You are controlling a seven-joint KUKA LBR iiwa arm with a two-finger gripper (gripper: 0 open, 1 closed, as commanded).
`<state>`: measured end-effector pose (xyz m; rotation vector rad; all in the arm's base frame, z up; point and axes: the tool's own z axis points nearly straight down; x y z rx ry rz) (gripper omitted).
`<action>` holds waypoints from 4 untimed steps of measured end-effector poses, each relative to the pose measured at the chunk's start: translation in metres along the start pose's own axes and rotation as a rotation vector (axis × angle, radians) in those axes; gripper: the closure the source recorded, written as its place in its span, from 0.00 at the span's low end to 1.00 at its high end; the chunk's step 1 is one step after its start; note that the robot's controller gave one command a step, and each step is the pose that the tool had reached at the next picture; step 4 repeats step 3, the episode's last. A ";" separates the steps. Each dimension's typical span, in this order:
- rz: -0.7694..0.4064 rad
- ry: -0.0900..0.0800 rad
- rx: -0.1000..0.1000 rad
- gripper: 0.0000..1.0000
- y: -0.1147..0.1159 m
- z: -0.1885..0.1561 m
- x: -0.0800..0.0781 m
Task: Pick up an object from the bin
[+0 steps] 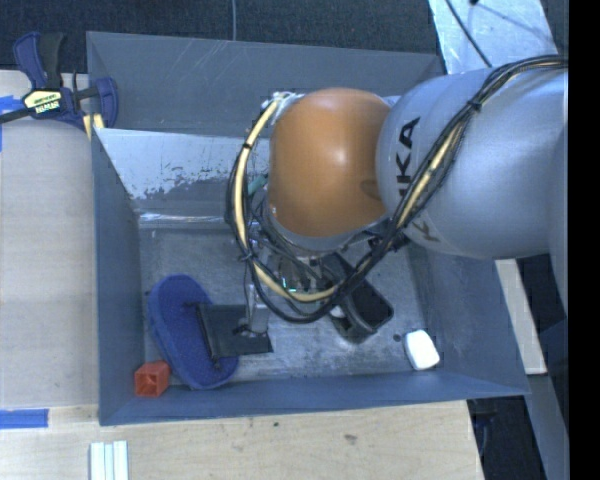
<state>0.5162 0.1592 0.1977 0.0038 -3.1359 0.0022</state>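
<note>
My gripper [254,320] hangs below the orange cover, low in the front left part of the bin. It stands right at a flat black angular piece [228,334], touching or just above its right end. That black piece lies on a blue oval pad [175,318] stretched along the bin's left floor. A small red cube [152,379] sits in the front left corner, just left of the pad's near end.
A white rounded lump [421,349] lies at the front right of the bin. A black blocky thing [366,315] shows under the arm's cables, right of the gripper. The arm and its orange cover hide the middle and back right floor.
</note>
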 end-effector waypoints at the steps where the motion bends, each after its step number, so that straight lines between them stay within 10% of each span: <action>1: 0.095 -0.001 0.000 0.00 -0.029 0.131 0.002; 2: 0.097 -0.010 -0.003 1.00 -0.028 0.127 0.000; 3: 0.047 -0.017 -0.005 1.00 -0.010 -0.027 -0.011; 4: 0.047 -0.017 -0.005 1.00 -0.010 -0.027 -0.011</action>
